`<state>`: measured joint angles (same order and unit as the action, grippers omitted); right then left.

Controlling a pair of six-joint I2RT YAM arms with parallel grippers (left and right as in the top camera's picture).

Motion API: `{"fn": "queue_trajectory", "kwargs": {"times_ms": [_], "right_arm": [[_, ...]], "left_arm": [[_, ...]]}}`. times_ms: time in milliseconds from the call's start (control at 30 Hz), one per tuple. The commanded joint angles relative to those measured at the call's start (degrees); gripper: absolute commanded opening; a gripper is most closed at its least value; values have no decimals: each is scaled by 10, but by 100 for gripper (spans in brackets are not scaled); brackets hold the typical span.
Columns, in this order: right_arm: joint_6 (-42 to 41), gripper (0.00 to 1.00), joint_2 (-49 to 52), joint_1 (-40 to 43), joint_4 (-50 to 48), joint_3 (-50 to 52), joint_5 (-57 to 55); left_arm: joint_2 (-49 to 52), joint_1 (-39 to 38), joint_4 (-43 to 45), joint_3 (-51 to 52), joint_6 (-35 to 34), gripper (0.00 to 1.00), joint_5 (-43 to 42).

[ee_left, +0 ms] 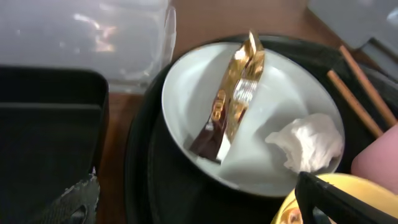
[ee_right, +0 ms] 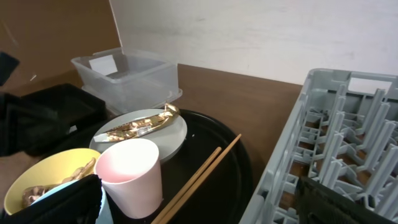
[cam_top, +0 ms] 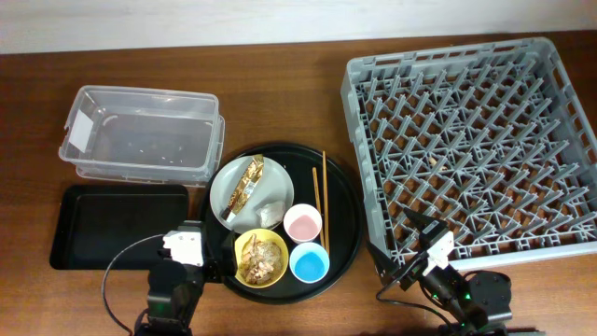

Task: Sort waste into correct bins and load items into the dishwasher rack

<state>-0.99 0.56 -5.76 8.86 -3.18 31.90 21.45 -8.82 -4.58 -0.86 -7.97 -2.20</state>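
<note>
On the round black serving tray (cam_top: 347, 224) a white plate (cam_top: 233, 201) holds the gold wrapper (cam_top: 246, 181) and the white tissue ball (cam_top: 270, 215). A yellow bowl (cam_top: 261, 258) holds food scraps. The pink cup (cam_top: 302, 222), blue cup (cam_top: 309, 263) and chopsticks (cam_top: 319, 198) stand beside them. The clear tub (cam_top: 140, 131) and black tray (cam_top: 117, 224) are to the left, the grey rack (cam_top: 476, 149) to the right. My left gripper (cam_top: 196, 241) is open and empty before the plate (ee_left: 267, 168), wrapper (ee_left: 236, 99) and tissue (ee_left: 308, 142). My right gripper (cam_top: 403, 247) is open and empty, facing the pink cup (ee_right: 130, 177) and chopsticks (ee_right: 199, 177).
The rack's corner (ee_right: 336, 155) is close on the right of my right gripper. The black tray's rim (ee_left: 93, 118) is just left of my left gripper. The clear tub (ee_right: 124, 78) stands at the back.
</note>
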Motion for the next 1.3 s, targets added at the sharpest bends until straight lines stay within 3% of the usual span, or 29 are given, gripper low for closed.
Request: {"fn": "queue_trajectory", "kwargs": {"times_ms": [0,133,933,1133,1267], "right_arm": [[6,99,-4,2,8,0,18],[6,99,-4,2,8,0,18],[5,99,-4,2,-2,0,23],[-27,98,-3,2,4,-6,50],[-40,99,6,2,21,-75,45]], "left_arm": [[-115,20,1,3,-6,99,-8],[-212,38,16,3,-6,99,-7],[-212,45,5,3,-6,99,-7],[-208,45,35,3,-6,99,-119],[-208,45,84,-36,-22,99,-184]]}}
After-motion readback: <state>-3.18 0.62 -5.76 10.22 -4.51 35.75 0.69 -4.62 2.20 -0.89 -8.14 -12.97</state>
